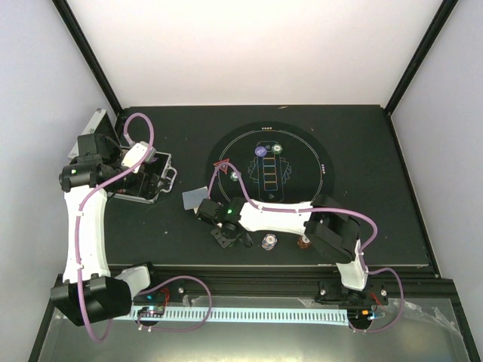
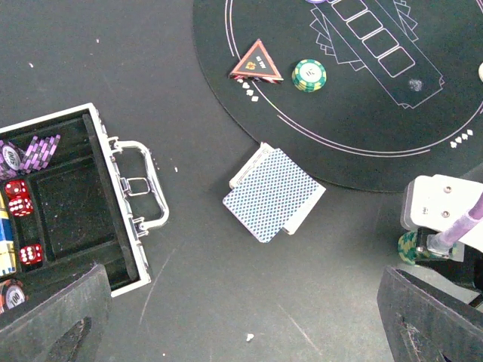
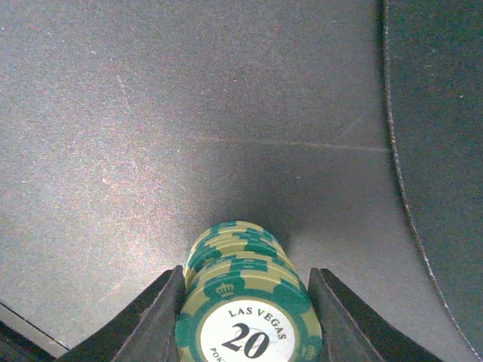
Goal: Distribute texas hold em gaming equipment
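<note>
several pieces already sit on the round mat (image 2: pixel 226 45): a red triangle marker (image 2: pixel 256 62), a green chip (image 2: pixel 309 75), a purple button (image 1: pixel 262 151). the card deck (image 2: pixel 273 194) lies on the surface just off the mat. purple chips (image 2: pixel 34 151) and red dice (image 2: pixel 19 197) sit in the open case (image 2: pixel 106 188), so plenty looks left. the right tool (image 3: pixel 245 279) brackets a green chip stack (image 3: pixel 245 302) standing on the surface; whether it pinches yet i cannot tell. the left tool (image 2: pixel 241 324) hangs spread, empty.

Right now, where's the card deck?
Top view: the card deck lies left of center, between the silver case and the round mat, at its rim.
</note>
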